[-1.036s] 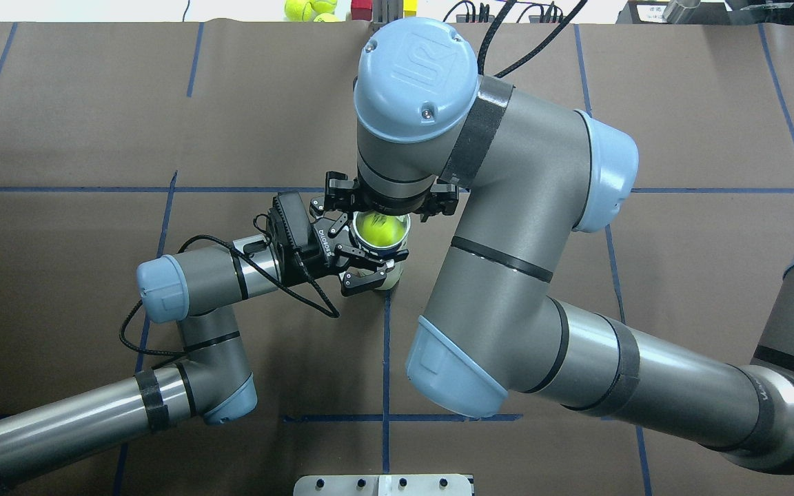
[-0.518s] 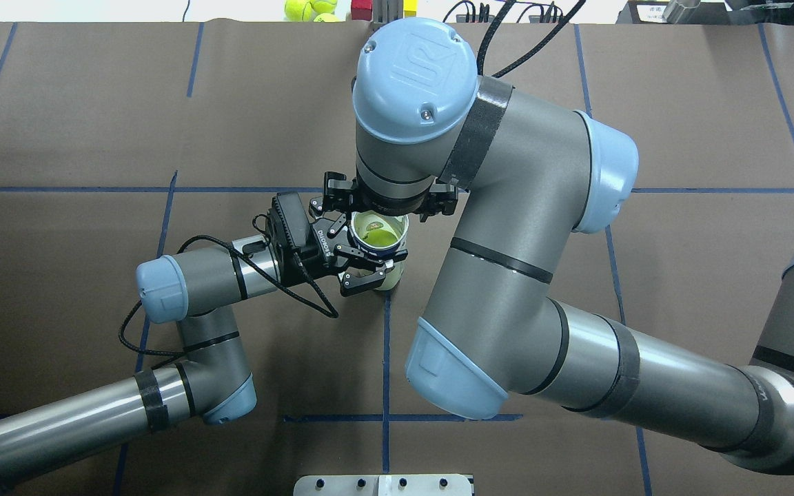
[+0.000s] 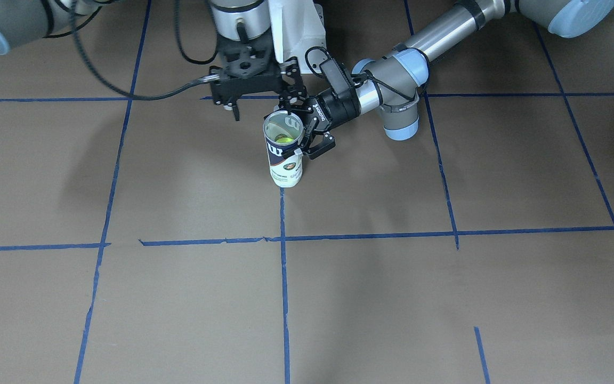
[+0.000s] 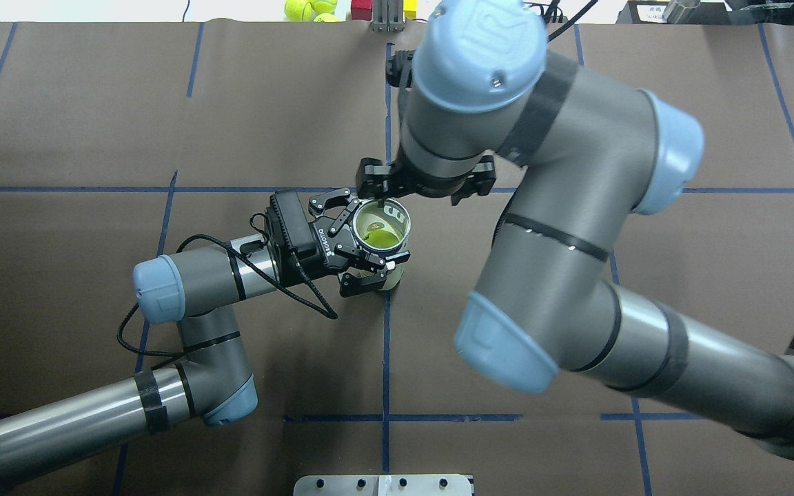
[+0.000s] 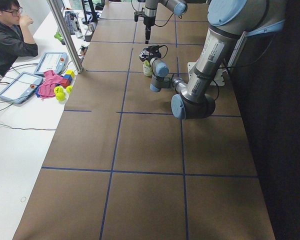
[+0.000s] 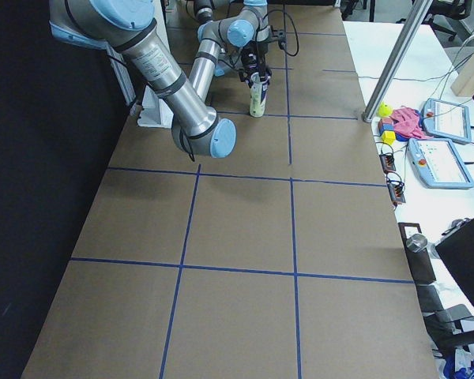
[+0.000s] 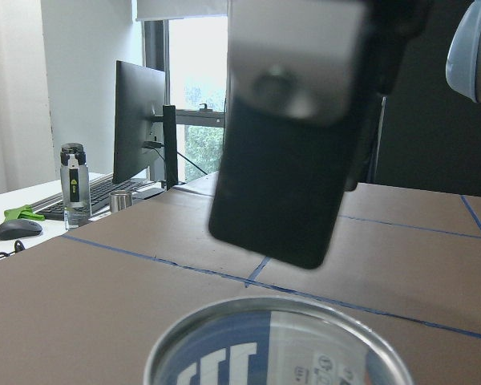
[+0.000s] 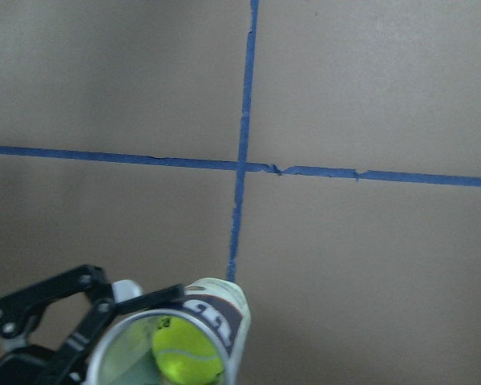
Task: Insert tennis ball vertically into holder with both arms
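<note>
The holder, a clear can with a navy and white label, stands upright on the table. A yellow-green tennis ball lies deep inside it and also shows in the front view and the right wrist view. My left gripper is shut on the holder's upper wall from the side. My right gripper hangs open and empty above and just behind the holder's mouth. In the overhead view its fingers show on both sides of the wrist. The left wrist view shows the holder's rim below a blurred black finger.
Spare tennis balls and coloured blocks lie beyond the table's far edge. A metal plate sits at the near edge. An operator sits at a side desk by a metal pole.
The ball dropped from the holder's mouth down inside it. My right arm then lifted a little and shifted slightly. The left gripper kept its hold.
</note>
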